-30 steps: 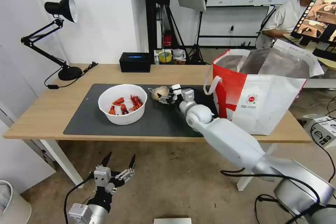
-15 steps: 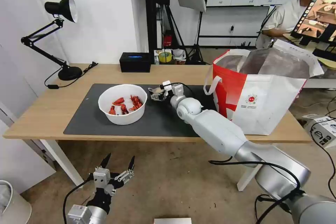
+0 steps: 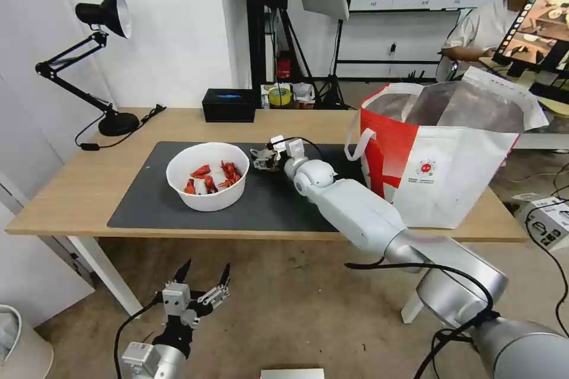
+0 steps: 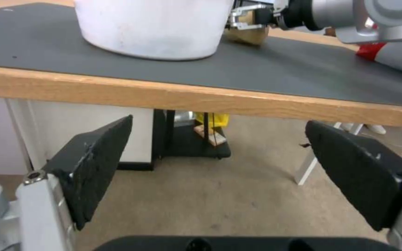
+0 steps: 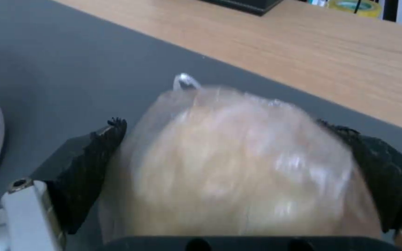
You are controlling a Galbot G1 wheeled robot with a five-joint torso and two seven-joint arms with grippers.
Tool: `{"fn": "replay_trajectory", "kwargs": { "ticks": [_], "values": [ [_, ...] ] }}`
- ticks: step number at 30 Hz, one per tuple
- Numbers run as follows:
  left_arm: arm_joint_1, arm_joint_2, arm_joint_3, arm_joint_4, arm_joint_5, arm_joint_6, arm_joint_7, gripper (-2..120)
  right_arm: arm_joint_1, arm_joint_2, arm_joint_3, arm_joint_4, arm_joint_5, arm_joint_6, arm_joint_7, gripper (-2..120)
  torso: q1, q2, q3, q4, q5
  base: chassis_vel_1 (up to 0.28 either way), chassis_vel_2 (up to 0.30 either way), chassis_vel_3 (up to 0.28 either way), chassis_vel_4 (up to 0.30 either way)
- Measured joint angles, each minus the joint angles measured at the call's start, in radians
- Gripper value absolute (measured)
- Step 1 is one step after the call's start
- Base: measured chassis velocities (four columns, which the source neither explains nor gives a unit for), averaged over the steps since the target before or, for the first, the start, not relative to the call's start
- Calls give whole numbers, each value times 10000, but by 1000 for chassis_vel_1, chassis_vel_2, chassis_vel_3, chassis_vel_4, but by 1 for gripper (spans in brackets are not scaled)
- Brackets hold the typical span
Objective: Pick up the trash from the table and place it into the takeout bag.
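While the takeout bag [image 3: 441, 154] stands open-mouthed at the right end of the worktop [image 3: 83, 180], boxy and by far the largest thing there, its stiff white and red panels and silver foil lining rise well above the bowl. That is the relation the coming move depends on, in my judgement: the bag lies to the right of the right hand [image 3: 265, 157], beyond the arm's own elbow, and its rim sits higher than the hand, so the load would need lifting before it can cross over the edge.

Next in size, the dark grey mat [image 3: 148, 201] lies flat and matte on the light wood. On it sits the white round bowl [image 3: 207, 176], smooth-walled and holding red crayfish shells [image 3: 213, 176], just left of the right hand.

Between bowl and bag, low over the mat, the right hand has its black, rough-faced pads [image 5: 94, 174] on either side of the small knotted clear bag [image 5: 238, 167]; they are still wide open around its thin, shiny film. Inside is a soft-looking, rounded yellowish lump with no clear long axis, and a small knot of film sticks out at the far end.

Parked below the worktop's front edge, the left hand [image 4: 224, 174] hangs with its fingers spread wide and empty, farther from the bag than the right.
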Motion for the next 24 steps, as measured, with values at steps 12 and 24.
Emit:
{"fn": "replay_trajectory", "kwargs": {
  "ticks": [12, 24],
  "values": [
    [223, -169, -162, -168, 62, -145, 8, 100, -280, -16, 25, 237, -170, 12, 42, 92, 0, 0, 0, 1, 0, 0, 0, 0, 0],
    [359, -328, -166, -401, 247, -182, 25, 100, -487, -690, -31, 1148, -11, -68, 147, 44, 0, 0, 0, 1, 1, 0, 0, 0, 0]
  ]
}}
